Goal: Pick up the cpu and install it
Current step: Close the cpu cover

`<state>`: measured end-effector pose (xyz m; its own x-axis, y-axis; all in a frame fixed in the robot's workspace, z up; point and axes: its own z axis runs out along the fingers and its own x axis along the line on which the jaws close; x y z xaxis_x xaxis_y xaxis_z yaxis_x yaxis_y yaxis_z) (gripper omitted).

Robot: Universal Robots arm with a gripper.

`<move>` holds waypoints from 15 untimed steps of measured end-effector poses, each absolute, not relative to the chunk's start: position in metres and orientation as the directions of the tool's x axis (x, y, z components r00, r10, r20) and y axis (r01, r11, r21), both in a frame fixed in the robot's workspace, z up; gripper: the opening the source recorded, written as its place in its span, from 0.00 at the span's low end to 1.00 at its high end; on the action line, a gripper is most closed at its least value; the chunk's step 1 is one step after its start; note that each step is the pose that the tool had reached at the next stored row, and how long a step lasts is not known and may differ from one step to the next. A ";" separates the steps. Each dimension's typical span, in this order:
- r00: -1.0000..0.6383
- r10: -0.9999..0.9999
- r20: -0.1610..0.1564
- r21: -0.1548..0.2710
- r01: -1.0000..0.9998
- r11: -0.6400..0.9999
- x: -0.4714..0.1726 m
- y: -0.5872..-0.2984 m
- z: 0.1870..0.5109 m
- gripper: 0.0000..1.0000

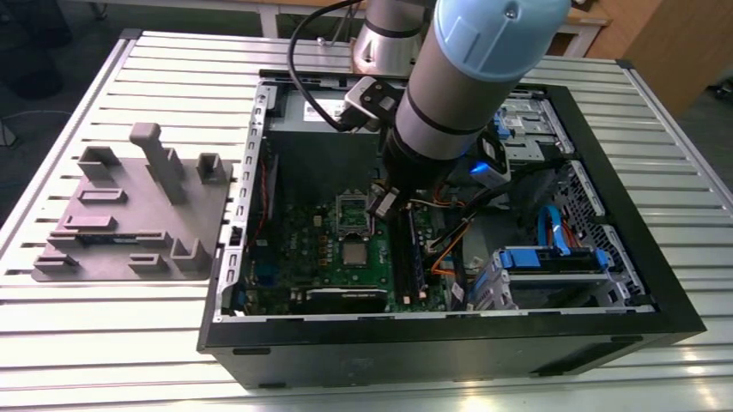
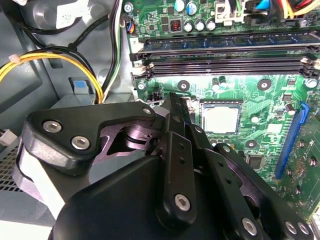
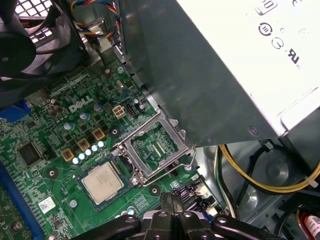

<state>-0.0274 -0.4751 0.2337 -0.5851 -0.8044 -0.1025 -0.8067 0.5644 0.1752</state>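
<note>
The cpu (image 1: 355,253) is a small silver-grey square lying flat in its socket on the green motherboard (image 1: 292,257) inside the open computer case. It also shows in both wrist views, cpu (image 2: 220,119) and cpu (image 3: 102,182). Beside it the oblong metal socket frame (image 3: 152,145) stands swung open. My gripper (image 1: 384,206) hangs just above the board, beside the frame and a short way from the cpu. Its black fingers (image 2: 176,107) sit pressed together with nothing between them, and the gripper (image 3: 172,197) tip is clear of the chip.
A big grey power supply box (image 3: 225,65) rises close beside the socket. Memory slots (image 2: 225,60) and yellow cables (image 2: 60,57) flank my gripper. A black fan (image 3: 25,45) sits at the board's edge. A grey fixture plate (image 1: 126,215) lies on the slatted table at the exterior view's left.
</note>
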 end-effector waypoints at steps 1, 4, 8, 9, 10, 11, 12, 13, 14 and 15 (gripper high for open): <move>-0.585 -0.805 -0.101 0.175 -0.807 0.565 -0.027 -0.475 0.234 0.10; -0.585 -0.805 -0.100 0.174 -0.807 0.565 -0.027 -0.475 0.234 0.10; -0.585 -0.805 -0.099 0.173 -0.807 0.565 -0.027 -0.475 0.234 0.10; -0.585 -0.805 -0.097 0.171 -0.807 0.566 -0.027 -0.474 0.234 0.10; -0.585 -0.805 -0.094 0.169 -0.807 0.566 -0.027 -0.474 0.234 0.10; -0.585 -0.805 -0.094 0.169 -0.807 0.566 -0.027 -0.474 0.234 0.10; -0.585 -0.806 -0.093 0.169 -0.807 0.566 -0.027 -0.474 0.234 0.10; -0.585 -0.806 -0.093 0.169 -0.807 0.566 -0.027 -0.474 0.234 0.10; -0.585 -0.806 -0.093 0.168 -0.807 0.567 -0.027 -0.474 0.234 0.10; -0.585 -0.806 -0.092 0.168 -0.807 0.567 -0.027 -0.474 0.234 0.10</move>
